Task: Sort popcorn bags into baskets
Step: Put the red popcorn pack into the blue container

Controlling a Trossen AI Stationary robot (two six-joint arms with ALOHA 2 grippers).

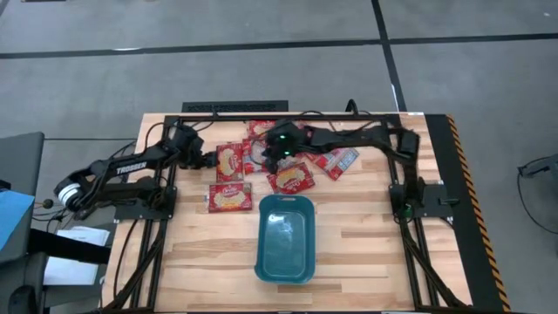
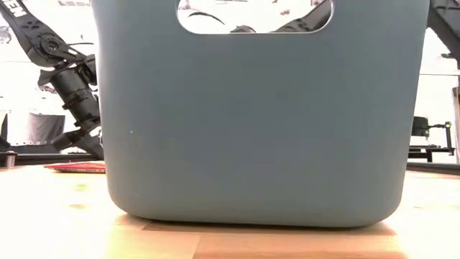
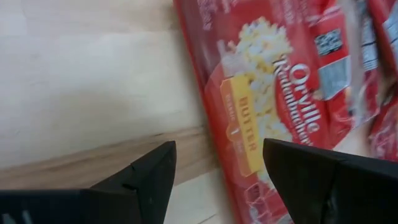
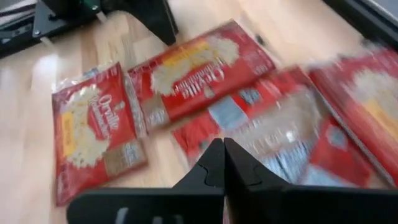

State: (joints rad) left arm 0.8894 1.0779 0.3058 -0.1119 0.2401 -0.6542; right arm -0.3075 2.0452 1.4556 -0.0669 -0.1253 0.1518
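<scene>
we were at pickup: left end effector spread wide over a popcorn bag, right end effector clenched empty. basket sat at 6 o'clock; next, we needed to clamp the bag.

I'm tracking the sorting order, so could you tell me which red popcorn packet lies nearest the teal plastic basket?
The red popcorn packet just beyond the teal plastic basket's far rim, under the right gripper; the others lie farther off.
</scene>
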